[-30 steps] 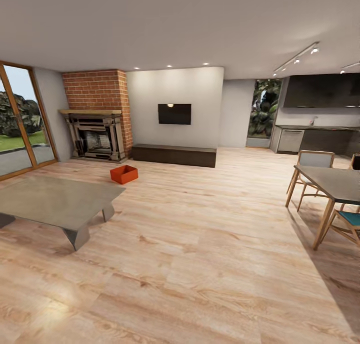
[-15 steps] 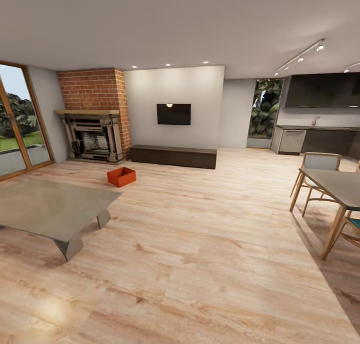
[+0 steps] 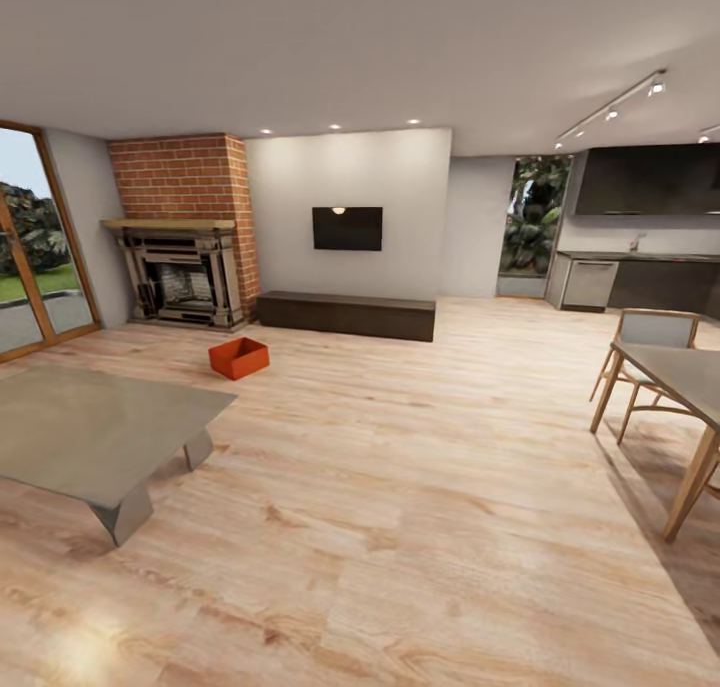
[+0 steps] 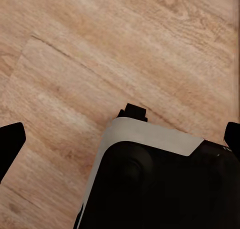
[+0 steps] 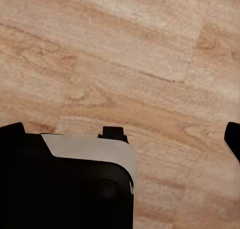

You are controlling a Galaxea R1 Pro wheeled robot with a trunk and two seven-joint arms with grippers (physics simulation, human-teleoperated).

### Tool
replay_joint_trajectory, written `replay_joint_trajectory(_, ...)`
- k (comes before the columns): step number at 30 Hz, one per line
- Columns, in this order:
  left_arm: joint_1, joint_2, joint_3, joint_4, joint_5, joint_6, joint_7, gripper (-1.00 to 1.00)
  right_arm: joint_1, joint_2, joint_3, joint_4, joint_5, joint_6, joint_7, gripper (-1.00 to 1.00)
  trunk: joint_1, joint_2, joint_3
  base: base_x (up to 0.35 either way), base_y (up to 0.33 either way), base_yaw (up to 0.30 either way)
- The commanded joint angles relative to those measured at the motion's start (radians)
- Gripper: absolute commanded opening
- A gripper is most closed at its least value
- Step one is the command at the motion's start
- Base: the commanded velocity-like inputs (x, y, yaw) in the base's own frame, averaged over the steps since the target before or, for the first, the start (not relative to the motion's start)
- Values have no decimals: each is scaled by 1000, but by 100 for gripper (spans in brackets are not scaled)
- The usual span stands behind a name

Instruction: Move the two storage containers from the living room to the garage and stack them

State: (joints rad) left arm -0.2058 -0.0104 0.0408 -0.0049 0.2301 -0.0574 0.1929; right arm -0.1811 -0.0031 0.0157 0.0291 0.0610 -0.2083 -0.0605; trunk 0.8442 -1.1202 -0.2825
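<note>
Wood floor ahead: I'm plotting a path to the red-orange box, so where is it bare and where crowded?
Bare plank floor runs wide between the coffee table and the dining table, up to the low dark bench. The storage container sits apart before the fireplace. Crowded: chairs by the dining table.

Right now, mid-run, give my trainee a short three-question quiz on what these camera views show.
1. True or false: the red-orange lidless storage container sits on the grey low coffee table.
2. What does the container rest on? A) light wood plank floor B) grey concrete C) dark bench
3. Fill in: the container lies in front of the brick ___.

Key:
1. False; it is on the floor, beyond the table.
2. A
3. fireplace
</note>
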Motion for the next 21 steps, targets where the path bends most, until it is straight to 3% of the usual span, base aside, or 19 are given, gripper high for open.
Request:
replay_joint_trajectory(1,-1,0,4,1,3,-4,2,100,-1,0,1,3,7,-5,-5,100,1,-1,-1,322,0,0)
replay_joint_trajectory(21,-1,1,4,0,3,-4,2,100,-1,0,-2,3,4,-10,-4,100,1,-1,-1,322,0,0)
